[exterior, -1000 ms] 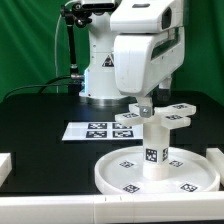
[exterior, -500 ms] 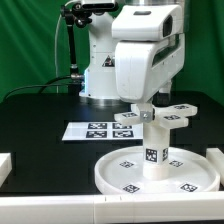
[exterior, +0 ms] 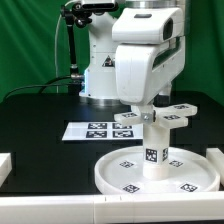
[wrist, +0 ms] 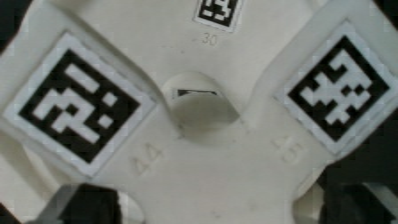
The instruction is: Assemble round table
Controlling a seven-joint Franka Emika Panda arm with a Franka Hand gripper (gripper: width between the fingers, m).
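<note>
1. Sitting on top of the short leg (exterior: pixel 153 145), the cross-shaped foot (exterior: pixel 160 117) lies directly beneath the end effector (exterior: pixel 144 109), its tagged arms spreading out to every side.
2. The leg stands upright in the hub of the large round disc (exterior: pixel 120 175), which rests on the black desk (exterior: pixel 40 115) below the end effector.
3. The wrist view shows the foot's centre (wrist: pixel 199 100) close up between the fingers (wrist: pixel 98 205).
4. The end effector is wide open, and it does not yet grip the foot.
5. The marker board (exterior: pixel 92 130) lies on the desk beside the end effector, towards the exterior view's left.
</note>
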